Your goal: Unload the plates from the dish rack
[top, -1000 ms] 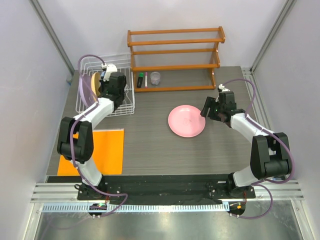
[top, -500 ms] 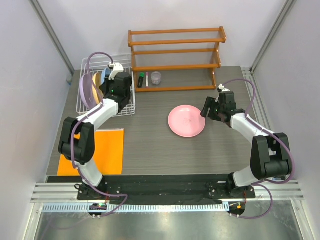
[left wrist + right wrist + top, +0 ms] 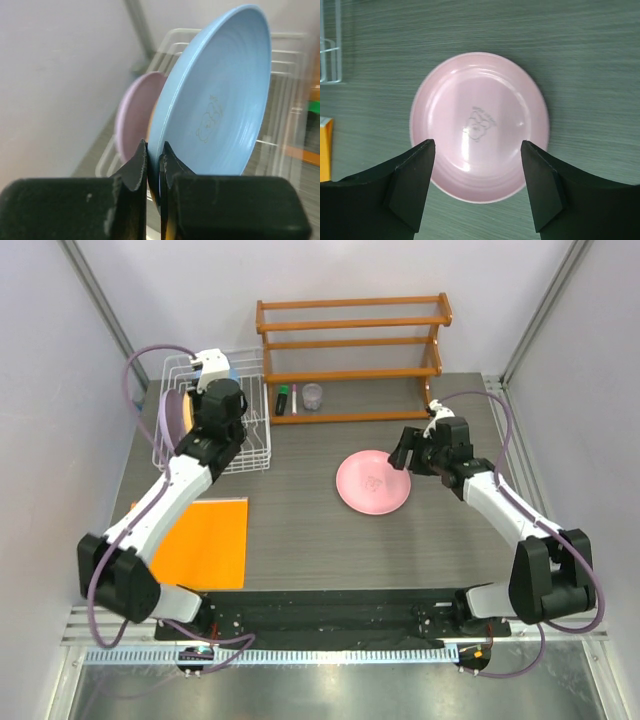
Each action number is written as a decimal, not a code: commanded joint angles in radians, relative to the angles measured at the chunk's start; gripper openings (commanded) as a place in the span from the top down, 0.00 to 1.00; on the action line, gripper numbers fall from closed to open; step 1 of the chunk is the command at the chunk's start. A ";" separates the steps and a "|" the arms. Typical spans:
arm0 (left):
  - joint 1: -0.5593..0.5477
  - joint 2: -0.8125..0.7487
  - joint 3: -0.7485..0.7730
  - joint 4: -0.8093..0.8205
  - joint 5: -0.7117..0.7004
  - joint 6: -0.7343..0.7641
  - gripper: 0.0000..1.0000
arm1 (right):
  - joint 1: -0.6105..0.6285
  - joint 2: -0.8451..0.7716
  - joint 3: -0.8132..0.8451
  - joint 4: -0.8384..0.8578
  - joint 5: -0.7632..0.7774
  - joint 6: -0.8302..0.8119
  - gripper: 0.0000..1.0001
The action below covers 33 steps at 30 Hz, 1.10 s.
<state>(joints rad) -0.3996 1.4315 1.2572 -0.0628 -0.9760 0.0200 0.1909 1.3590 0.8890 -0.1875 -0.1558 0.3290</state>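
Observation:
My left gripper [image 3: 154,150] is shut on the lower rim of the light blue plate [image 3: 220,100], which it holds on edge above the white wire dish rack [image 3: 287,55]. Behind it a lavender plate [image 3: 132,110] stands in the rack, with a thin yellow edge showing between the two. From above, the left gripper [image 3: 215,392] hangs over the dish rack [image 3: 255,455], the blue plate [image 3: 230,370] peeking out at its far side and the lavender plate [image 3: 172,412] to its left. The pink plate [image 3: 479,125] lies flat on the table, and my right gripper [image 3: 477,150] hovers open over its far right edge.
An orange-brown wooden shelf [image 3: 350,340] stands at the back, with a small clear cup [image 3: 311,395] and a green marker [image 3: 282,400] on its lowest level. An orange mat [image 3: 205,540] lies at the front left of the dark table [image 3: 300,520].
My left arm has stretched out and lifted the blue plate up out of the rack. My right gripper has shifted slightly left, over the pink plate's edge, still open.

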 commanded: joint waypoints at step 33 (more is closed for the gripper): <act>-0.111 -0.112 -0.289 0.046 0.959 -0.673 1.00 | 0.206 0.199 0.133 0.341 -0.232 0.142 0.34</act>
<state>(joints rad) -0.5041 1.3228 0.9970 -0.1127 -0.0616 -0.6151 0.3927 1.5421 0.9699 0.0921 -0.3435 0.4557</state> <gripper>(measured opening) 0.054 0.726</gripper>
